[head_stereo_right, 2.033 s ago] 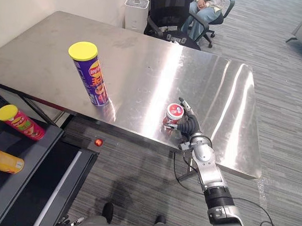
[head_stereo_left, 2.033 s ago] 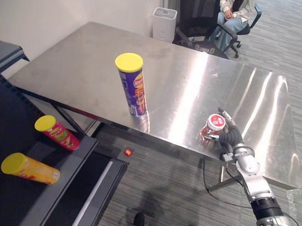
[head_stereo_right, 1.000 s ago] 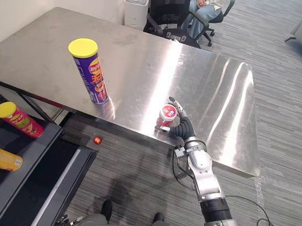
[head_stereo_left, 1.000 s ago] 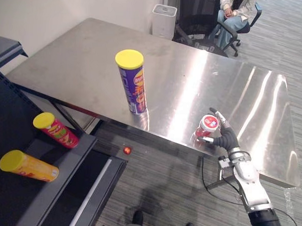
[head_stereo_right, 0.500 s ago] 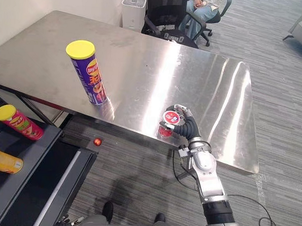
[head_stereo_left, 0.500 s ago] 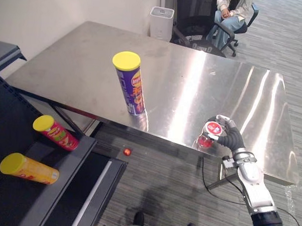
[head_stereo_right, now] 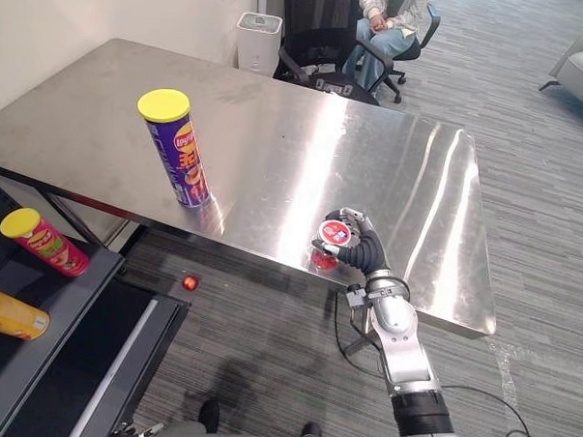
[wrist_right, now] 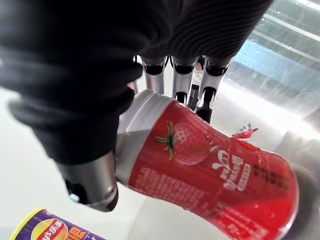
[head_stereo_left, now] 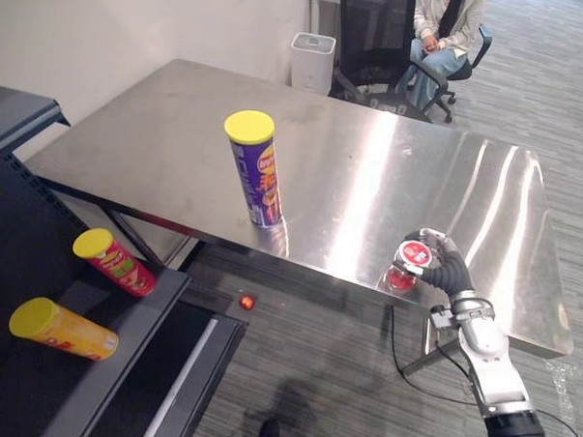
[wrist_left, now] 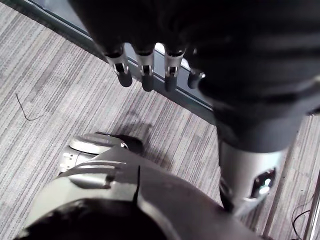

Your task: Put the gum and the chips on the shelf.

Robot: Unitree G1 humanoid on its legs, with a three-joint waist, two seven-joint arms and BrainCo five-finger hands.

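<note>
The gum (wrist_right: 200,165), a red bottle with a white lid, sits in the right hand (head_stereo_right: 366,251), whose fingers (wrist_right: 209,95) and thumb are curled round it just under the lid. It leans over at a tilt, above the near edge of the bench (head_stereo_left: 159,145), at about 4 o'clock in the head views; whether its base touches the steel top cannot be told. The chips (head_stereo_left: 256,169), a purple can with a yellow lid, stand upright on the bench at about 10 o'clock from the gum and well apart from it. The dark shelf (head_stereo_left: 91,384) is off at 8 o'clock, lower than the bench, with a red can (head_stereo_left: 113,262) and a yellow can (head_stereo_left: 62,328) standing upright on it. A small red ball (head_stereo_left: 247,301) lies on the floor between shelf and bench. The left hand (wrist_left: 146,70) hangs over the carpet, fingers relaxed and holding nothing. Beyond the bench, at 12 o'clock, are a white bin (head_stereo_left: 314,63) and a seated person (head_stereo_left: 440,22).
</note>
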